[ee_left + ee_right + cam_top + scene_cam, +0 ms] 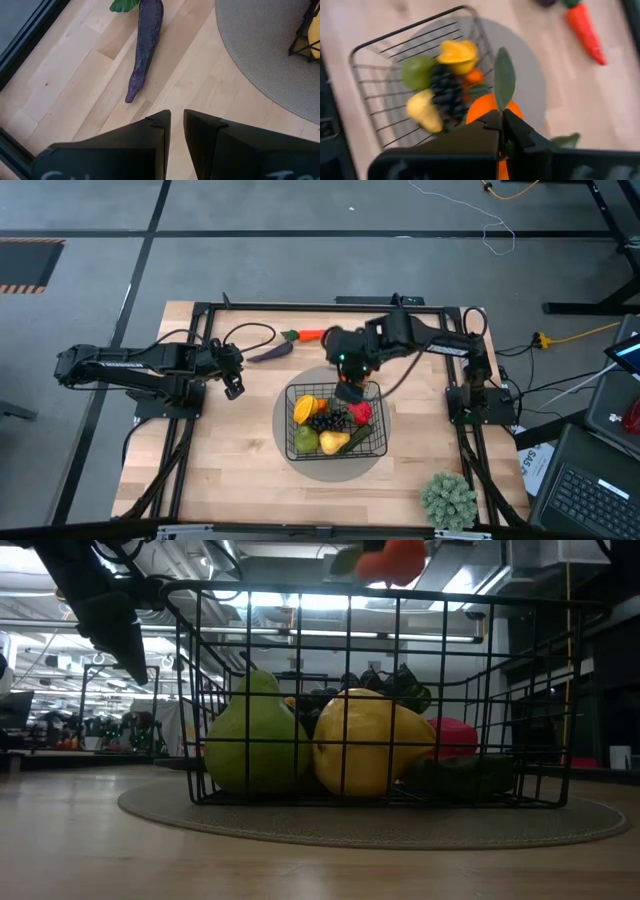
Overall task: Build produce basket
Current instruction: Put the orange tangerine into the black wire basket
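The black wire basket [292, 420] stands on a grey round mat [283, 442]. It holds a green fruit [255, 735], a yellow fruit [365, 745], dark grapes [328, 421] and a red pepper [360, 412]. My right gripper [500, 125] hovers over the basket's far edge, shut on an orange tangerine [482, 111] with green leaves. The purple eggplant [145, 47] and orange carrot [310, 335] lie flat on the table beyond the basket. My left gripper [177, 120] waits left of the mat, above the bare wood near the eggplant's tip, narrowly open with nothing between its fingers. My right gripper pinches the tangerine at its leafy top [503, 102], where one leaf sticks out past the fingertips; the fingers hide the exact spot. The fingers come from above, slanting down. The tangerine [395, 558] hangs below them, clear above the basket's rim.
A bushy pale-green plant [448, 500] stands at the near right corner. Black frame rails [200, 310] run along the table's edges. Bare wood lies left of the mat and along the near side.
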Available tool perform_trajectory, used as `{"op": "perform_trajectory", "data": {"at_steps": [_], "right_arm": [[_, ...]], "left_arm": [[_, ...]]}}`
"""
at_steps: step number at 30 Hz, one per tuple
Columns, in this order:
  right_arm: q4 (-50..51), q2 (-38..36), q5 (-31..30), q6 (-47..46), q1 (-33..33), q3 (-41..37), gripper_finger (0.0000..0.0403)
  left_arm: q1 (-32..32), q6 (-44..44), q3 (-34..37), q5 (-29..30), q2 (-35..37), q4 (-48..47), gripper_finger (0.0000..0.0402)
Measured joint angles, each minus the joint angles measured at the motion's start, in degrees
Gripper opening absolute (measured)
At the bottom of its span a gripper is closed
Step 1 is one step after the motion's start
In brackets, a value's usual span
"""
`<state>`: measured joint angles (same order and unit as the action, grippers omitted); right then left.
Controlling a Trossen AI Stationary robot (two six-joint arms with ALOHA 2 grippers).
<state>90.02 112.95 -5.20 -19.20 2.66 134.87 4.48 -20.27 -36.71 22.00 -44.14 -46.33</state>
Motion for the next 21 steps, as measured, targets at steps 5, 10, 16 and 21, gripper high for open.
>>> {"op": "perform_trajectory", "data": {"at_steps": [5,10,16,21], "right_arm": [[0.0,0.0,2.3,-0.03,3.97,0.0,0.0],[0.0,0.0,2.3,-0.04,7.26,0.0,0.0007],[0.0,0.0,2.29,-0.04,10.71,0.0,0.0009],[-0.05,0.0,-0.54,-3.77,12.62,-0.29,0.0006]], "left_arm": [[-0.01,0.02,0.0,0.02,0.0,0.04,0.0041],[0.0,0.02,0.0,0.02,0.0,0.04,0.0041],[0.0,0.02,0.0,0.04,0.0,0.07,0.0041],[0.0,0.02,0.0,0.09,0.0,0.09,0.0041]]}}
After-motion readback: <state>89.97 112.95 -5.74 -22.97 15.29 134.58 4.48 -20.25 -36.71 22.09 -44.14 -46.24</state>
